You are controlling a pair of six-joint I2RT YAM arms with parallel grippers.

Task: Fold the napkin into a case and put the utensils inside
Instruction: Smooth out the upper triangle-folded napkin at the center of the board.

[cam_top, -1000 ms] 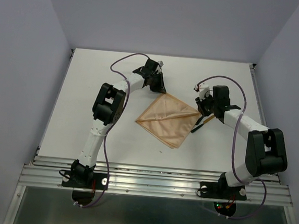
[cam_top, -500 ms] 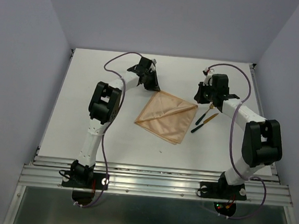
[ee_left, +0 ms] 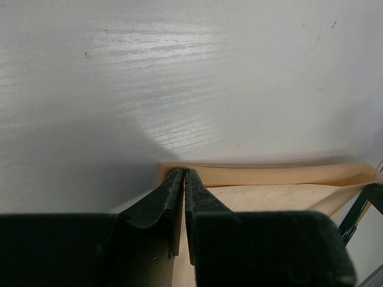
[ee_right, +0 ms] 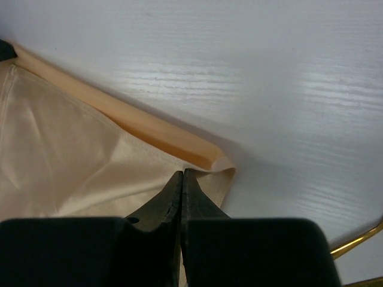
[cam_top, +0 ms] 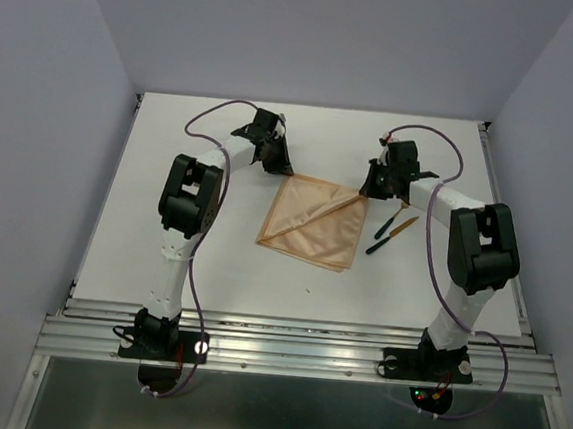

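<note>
The left gripper (ee_left: 184, 175) was seen nipped almost shut on the 11 o'clock corner of the napkin (cam_top: 316, 225), which was laid flat mid-table with a diagonal crease across it. The right gripper (ee_right: 182, 174) was pinched fully together on the 1 o'clock corner, beside a doubled edge. The utensils (cam_top: 390, 230) were left just beside the cloth at 3 o'clock, outside it. Folding was judged to be in hand, with no case yet formed. Next, the left gripper would need to let go of its corner and move away.
</note>
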